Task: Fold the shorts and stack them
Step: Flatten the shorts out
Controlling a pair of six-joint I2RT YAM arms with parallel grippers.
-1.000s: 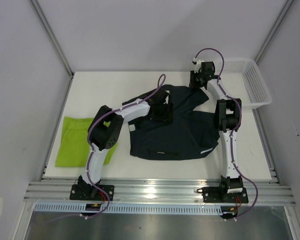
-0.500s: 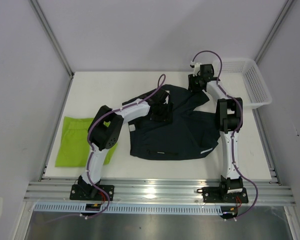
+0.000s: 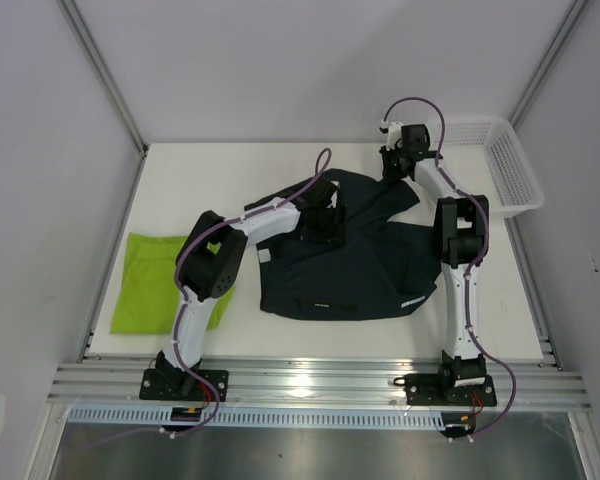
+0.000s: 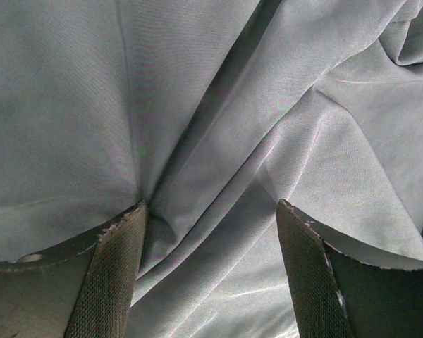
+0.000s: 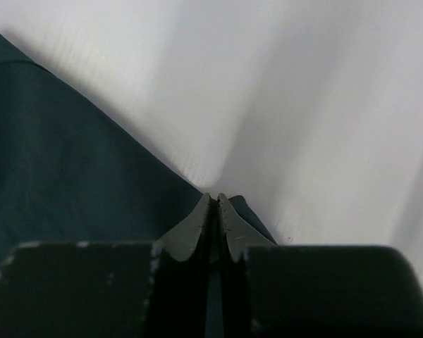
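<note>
Left gripper (image 4: 211, 211) stands with its two fingers spread wide, tips pressed down on the far left part of the dark navy-teal shorts (image 3: 350, 265), soft fabric that lies spread over the middle of the white table (image 3: 230, 170). Right gripper (image 5: 214, 197) is at the far right corner of the same pair, its fingers drawn together on the cloth's edge, with a little fabric showing on either side of the tips. From above, the dark pair is flat and wide at its near edge, with a small pale label near the right corner of that edge, while its far part is rumpled and pulled toward the right gripper in a narrow point. In the left wrist view the cloth runs in long diagonal creases between the fingers. A folded pair of lime green shorts (image 3: 150, 280) lies well apart at the table's left edge, its right side hidden under the left arm. A white mesh plastic basket (image 3: 510, 170) sits at the far right corner, partly hanging off the table's edge. How much cloth the right fingers have caught is hard to make out.
</note>
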